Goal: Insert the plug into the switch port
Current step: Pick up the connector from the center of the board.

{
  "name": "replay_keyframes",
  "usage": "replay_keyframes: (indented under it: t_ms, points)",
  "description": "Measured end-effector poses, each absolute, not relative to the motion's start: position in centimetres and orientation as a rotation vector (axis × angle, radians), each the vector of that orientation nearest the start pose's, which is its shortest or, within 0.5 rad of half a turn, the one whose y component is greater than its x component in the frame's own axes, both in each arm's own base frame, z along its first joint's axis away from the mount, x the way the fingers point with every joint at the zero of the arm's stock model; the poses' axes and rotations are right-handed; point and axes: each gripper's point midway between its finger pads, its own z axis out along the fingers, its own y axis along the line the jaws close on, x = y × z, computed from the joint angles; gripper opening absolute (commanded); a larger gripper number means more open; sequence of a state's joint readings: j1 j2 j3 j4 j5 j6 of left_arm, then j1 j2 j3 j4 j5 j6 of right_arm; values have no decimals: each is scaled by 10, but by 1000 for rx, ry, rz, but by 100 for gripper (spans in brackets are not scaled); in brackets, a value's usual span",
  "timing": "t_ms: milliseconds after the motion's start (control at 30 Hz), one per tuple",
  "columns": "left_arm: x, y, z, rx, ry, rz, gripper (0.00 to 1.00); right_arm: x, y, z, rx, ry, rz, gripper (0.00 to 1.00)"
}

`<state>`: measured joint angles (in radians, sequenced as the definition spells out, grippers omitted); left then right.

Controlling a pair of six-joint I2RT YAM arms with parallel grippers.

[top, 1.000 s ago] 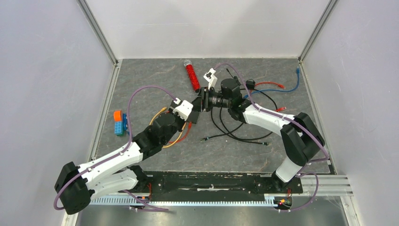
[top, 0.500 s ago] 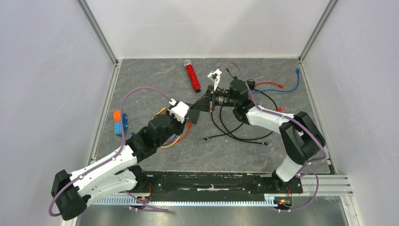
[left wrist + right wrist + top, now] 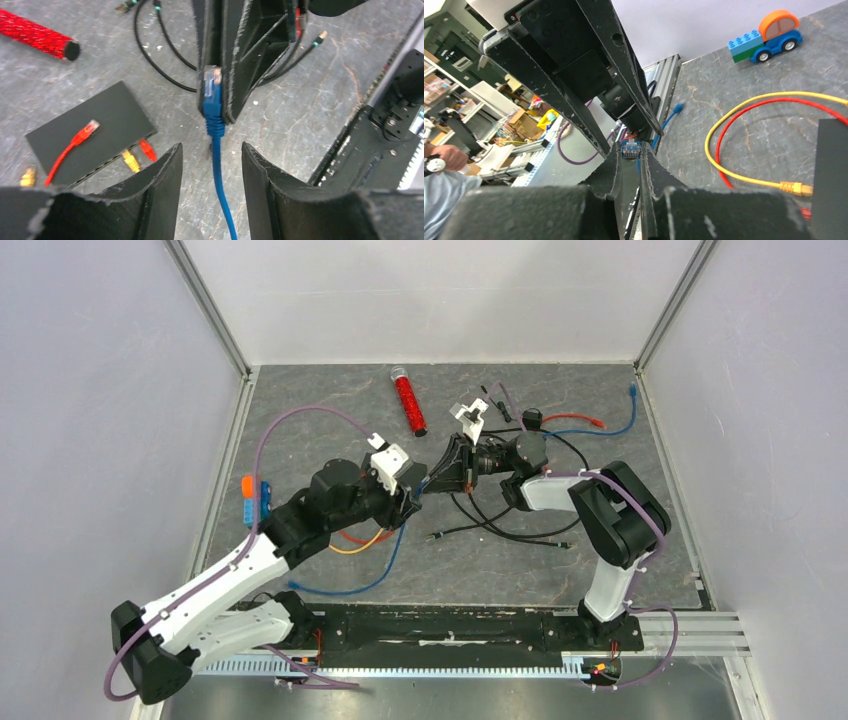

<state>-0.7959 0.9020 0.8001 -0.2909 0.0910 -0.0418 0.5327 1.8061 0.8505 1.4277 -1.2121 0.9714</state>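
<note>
Two plugs [image 3: 131,161], yellow and red, at switch [image 3: 95,120]

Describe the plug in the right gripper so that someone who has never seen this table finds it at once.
Look at the middle of the table, where the two grippers meet. The plug is pinched in the right gripper, in front of the open left gripper. Unlike the red plug and yellow plug by the switch, it is blue and held off the table.

One camera overlooks my whole table [image 3: 320,400] from above and behind, while both wrist cameras closely face each other, sharing the blue plug [image 3: 212,90].
</note>
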Motion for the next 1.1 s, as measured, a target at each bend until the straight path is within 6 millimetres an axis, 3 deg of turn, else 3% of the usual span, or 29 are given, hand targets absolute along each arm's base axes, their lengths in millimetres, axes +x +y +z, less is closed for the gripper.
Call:
replay_keyframes:
  t_ms: [300,467,933,1100]
  points:
    - [209,-253,211,818,1943,-801,41,221,336,228,-1031,1401,1871,0]
    - [208,-252,215,764,1979,-966,39,218,334,230,-1040,1375,1851,0]
    - [193,-269,224,787,1960,-1188,38,215,334,230,-1059,1369,1854,0]
    - [191,-273,225,783,1959,-1230,31,212,335,230,-1077,1360,1856,0]
